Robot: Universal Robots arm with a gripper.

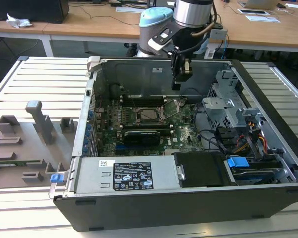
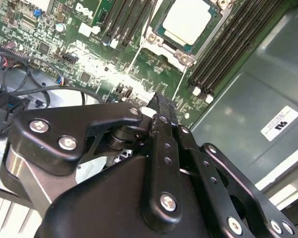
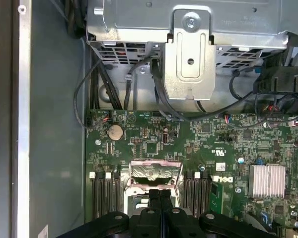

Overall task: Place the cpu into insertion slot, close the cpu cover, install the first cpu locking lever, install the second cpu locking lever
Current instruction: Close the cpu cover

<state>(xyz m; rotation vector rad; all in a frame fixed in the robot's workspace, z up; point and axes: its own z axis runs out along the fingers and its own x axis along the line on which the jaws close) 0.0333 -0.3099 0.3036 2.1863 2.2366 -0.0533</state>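
Black jaws pressed together, empty; arm (image 1: 191, 14) hangs upright above motherboard (image 1: 186, 135) near seated cpu (image 2: 187, 21).

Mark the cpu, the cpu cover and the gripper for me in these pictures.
cpu (image 2: 187, 22), second wrist view, middle of its silver top.
cpu cover (image 2: 158, 35), second wrist view, frame edge beside the cpu.
gripper (image 3: 160, 195), first wrist view, where the two fingertips meet.
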